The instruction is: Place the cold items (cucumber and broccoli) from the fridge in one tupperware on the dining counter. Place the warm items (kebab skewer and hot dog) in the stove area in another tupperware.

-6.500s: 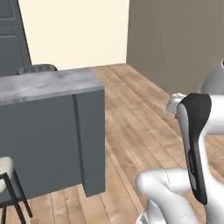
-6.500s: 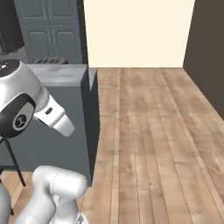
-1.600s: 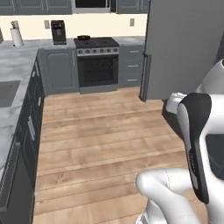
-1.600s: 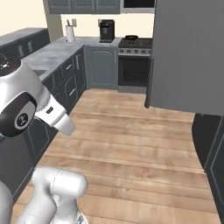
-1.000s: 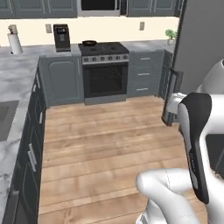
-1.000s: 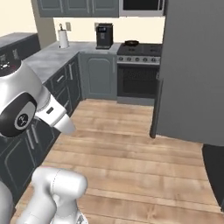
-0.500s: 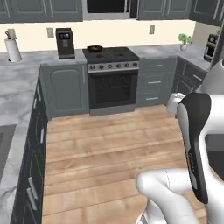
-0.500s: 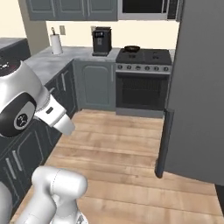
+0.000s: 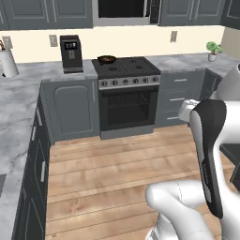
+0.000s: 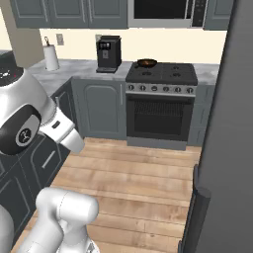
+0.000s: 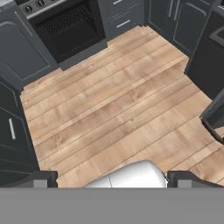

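Jaws spread wide above bare wood floor, facing the stove and grey cabinets.

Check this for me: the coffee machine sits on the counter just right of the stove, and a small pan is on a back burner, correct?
Not quite. The coffee machine sits on the counter just left of the stove, not right, as the left base view shows. The small pan on a back burner is correct.

Bare wooden plank floor lies open ahead; dark grey cabinets hem the left, the tall grey fridge the right.
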{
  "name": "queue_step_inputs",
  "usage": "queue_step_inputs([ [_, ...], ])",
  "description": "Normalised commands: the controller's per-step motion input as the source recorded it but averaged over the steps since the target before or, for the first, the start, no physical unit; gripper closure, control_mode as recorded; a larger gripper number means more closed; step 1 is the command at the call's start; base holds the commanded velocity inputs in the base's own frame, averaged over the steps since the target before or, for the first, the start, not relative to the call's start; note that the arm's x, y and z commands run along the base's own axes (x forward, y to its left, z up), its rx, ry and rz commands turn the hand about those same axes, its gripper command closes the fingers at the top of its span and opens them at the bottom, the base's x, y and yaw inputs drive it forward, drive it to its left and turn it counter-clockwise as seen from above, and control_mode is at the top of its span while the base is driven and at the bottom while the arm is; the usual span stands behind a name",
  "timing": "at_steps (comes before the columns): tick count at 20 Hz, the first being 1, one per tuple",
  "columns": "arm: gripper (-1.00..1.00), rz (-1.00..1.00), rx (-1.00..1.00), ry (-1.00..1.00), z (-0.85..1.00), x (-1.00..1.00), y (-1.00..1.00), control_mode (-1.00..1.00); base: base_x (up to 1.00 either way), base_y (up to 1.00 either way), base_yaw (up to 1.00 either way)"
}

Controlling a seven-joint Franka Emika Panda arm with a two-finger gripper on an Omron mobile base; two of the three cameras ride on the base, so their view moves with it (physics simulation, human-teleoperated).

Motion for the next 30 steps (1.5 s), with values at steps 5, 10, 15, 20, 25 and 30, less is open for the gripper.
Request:
queue_step_inputs([
  [5,-1.0,0.0,0.0,0.0,0.0,0.0,0.0,1.0,1.0,0.03,0.02],
  [10,-1.0,0.0,0.0,0.0,0.0,0.0,0.0,1.0,1.0,0.0,0.01],
  [15,-1.0,0.0,0.0,0.0,0.0,0.0,0.0,1.0,0.85,-0.05,0.02],
  [20,-1.0,0.0,0.0,0.0,0.0,0.0,0.0,1.0,0.79,-0.18,0.03],
  [25,-1.0,0.0,0.0,0.0,0.0,0.0,0.0,1.0,0.73,-0.54,0.23],
  [30,-1.0,0.0,0.0,0.0,0.0,0.0,0.0,1.0,0.67,-0.6,0.28],
])
